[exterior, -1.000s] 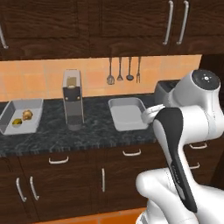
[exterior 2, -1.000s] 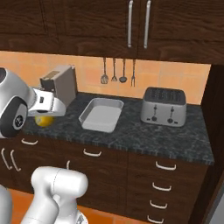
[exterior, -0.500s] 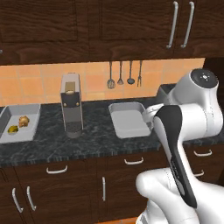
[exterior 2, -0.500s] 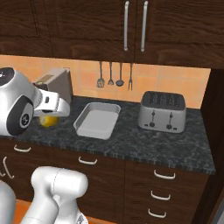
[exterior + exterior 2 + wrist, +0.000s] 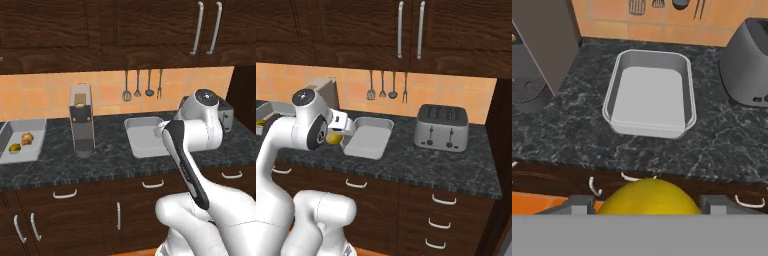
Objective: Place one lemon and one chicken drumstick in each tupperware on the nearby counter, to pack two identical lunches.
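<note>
Hand view first, operator: your gripper point(image 5: 647, 212) sat nearest of all, its two dark tips clamped either side of a lemon point(image 5: 648, 200), pinching it at about half spread because the fruit itself held the jaws apart. You carried it out in front of the drawers, short of the counter point(image 5: 572, 135), so I judged this a transport step with the drop not yet begun.

Next out, just past the stone edge, lay the empty tupperware point(image 5: 649, 95), long side pointing away from you, bare grey floor showing (nothing in it at all). That looked like your target, since the lemon hung roughly in line with it.

Beside it, you had the toaster point(image 5: 441, 127) on the right and a tall grey appliance point(image 5: 81, 120) on the left, both standing clear of the tray's rim, which left you open room to lower in.

Further along, in the left base view, the second tupperware point(image 5: 36, 145) rested well apart at the far left end of the counter, already holding one yellowish piece point(image 5: 14, 148) and one brownish piece point(image 5: 27, 138) (too small to name with certainty, though one lemon and one drumstick would fit).

Farthest back, four utensils point(image 5: 142, 85) hung on the orange tile wall.

Your count: two trays, one lemon in the claw, two items in the far tray, one toaster.
</note>
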Tool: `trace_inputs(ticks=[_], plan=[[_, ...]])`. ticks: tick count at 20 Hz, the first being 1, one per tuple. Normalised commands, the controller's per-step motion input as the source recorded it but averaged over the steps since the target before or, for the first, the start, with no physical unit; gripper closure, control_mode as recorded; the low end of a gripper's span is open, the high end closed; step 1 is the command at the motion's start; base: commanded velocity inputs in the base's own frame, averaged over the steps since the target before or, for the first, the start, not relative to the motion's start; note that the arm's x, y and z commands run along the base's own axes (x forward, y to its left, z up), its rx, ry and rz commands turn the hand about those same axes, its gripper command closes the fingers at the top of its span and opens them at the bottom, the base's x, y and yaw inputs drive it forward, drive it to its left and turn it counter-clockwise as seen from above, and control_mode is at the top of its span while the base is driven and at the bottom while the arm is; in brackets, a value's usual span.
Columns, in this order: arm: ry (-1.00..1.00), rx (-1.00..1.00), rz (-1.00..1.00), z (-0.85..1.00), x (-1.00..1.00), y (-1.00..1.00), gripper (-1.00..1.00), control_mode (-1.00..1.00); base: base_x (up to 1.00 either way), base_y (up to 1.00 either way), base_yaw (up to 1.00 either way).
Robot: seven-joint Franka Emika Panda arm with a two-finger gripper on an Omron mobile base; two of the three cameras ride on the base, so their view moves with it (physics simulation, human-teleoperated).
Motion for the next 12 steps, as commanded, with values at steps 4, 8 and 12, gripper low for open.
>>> trace_inputs(ticks=[4, 8, 12], plan=[[0.07, 0.00, 0.00, -0.12, 1.00, -0.26, 1.00, -1.00, 0.00, 0.00, 0.00], [0.11, 0.00, 0.00, -0.24, 1.00, -0.07, 1.00, -1.00, 0.00, 0.00, 0.00], [0.23, 0.01, 0.00, -0.60, 1.00, -0.01, 1.00, -1.00, 0.00, 0.00, 0.00]])
